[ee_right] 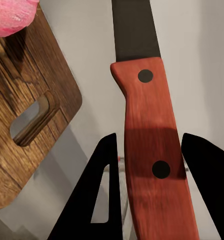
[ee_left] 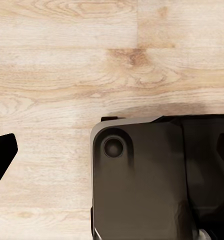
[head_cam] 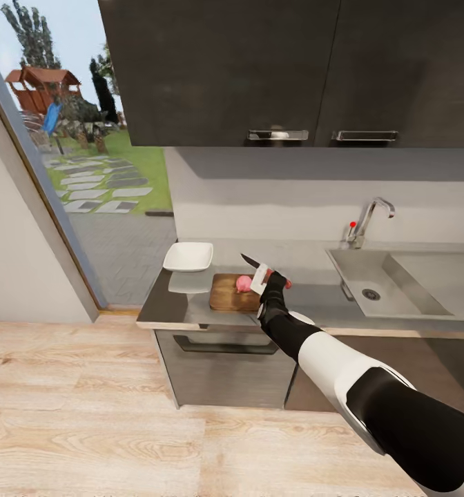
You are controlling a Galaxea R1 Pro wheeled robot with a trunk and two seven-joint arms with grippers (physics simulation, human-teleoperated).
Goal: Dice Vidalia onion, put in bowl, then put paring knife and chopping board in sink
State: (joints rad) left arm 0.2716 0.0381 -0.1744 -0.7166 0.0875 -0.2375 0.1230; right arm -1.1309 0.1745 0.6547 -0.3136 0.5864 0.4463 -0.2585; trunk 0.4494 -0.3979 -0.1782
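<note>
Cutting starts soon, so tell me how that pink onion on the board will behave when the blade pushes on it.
The onion looks rounded, so it may roll or skid across the board under a sideways push. Nothing braces it: the right gripper holds the knife, so a downward press seems safer. It sits near the board's edge by the knife and might slip off.
</note>
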